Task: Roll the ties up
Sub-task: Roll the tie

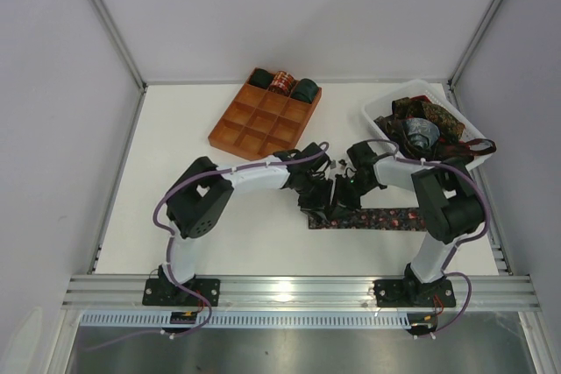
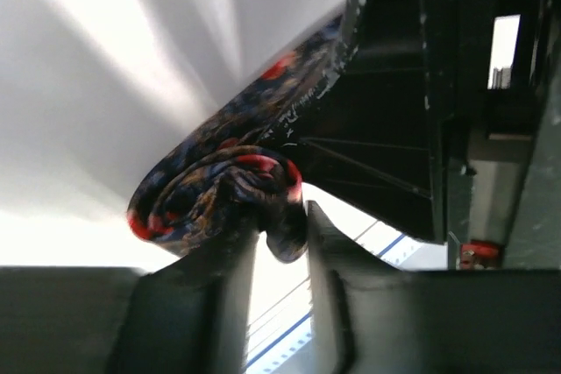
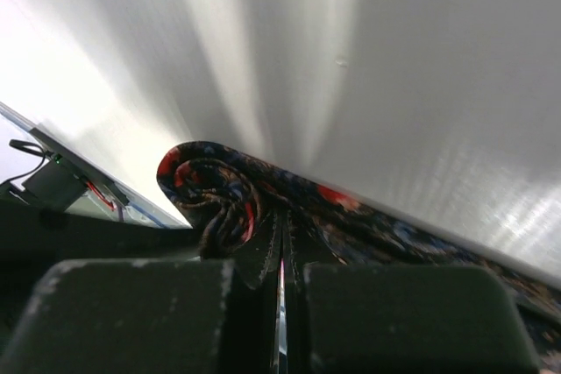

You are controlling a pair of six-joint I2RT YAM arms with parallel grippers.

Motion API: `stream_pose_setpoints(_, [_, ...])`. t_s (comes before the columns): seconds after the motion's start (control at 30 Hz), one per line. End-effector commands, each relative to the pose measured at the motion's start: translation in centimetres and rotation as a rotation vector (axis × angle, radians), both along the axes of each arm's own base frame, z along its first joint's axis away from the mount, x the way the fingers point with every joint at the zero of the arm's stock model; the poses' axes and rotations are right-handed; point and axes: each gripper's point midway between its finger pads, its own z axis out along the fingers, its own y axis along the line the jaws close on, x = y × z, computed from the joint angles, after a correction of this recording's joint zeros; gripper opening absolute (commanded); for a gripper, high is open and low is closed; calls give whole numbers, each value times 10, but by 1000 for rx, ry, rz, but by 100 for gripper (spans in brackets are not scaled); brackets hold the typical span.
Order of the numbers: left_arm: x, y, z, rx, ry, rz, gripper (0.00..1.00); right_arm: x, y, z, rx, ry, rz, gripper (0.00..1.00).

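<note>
A dark tie with red and blue floral print [image 1: 386, 217] lies as a flat strip near the middle of the table, its left end wound into a small coil [image 2: 210, 190]. Both arms meet over that coil. My left gripper [image 2: 280, 221] [image 1: 317, 195] stands open by a narrow gap, and a fold of the coil hangs between its tips. My right gripper [image 3: 282, 238] [image 1: 342, 194] is shut, its tips pressed against the tie right beside the coil [image 3: 206, 190]. I cannot tell whether fabric is pinched between them.
An orange-brown gridded tray [image 1: 230, 139] sits at the back left with three rolled ties [image 1: 280, 82] in its far row. A white bin [image 1: 377, 116] at the back right holds a heap of loose ties [image 1: 429, 124]. Grey walls enclose the table.
</note>
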Motion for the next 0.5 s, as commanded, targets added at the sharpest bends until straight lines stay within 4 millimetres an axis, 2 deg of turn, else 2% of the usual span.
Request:
stream_pose_setpoints(0.0, [-3,-11,-17,-18,-15,-14,39,3,-4,19,30,-41,-10,0])
stream_pose_setpoints(0.17, [-3,-13,-17,-51,-25,-20,59,5,-11,28,41,-39,-30,0])
stream_pose_setpoints(0.47, [-10,-17,-8,-155,-52,-74,68,11,-25,63,145,-63,-32,0])
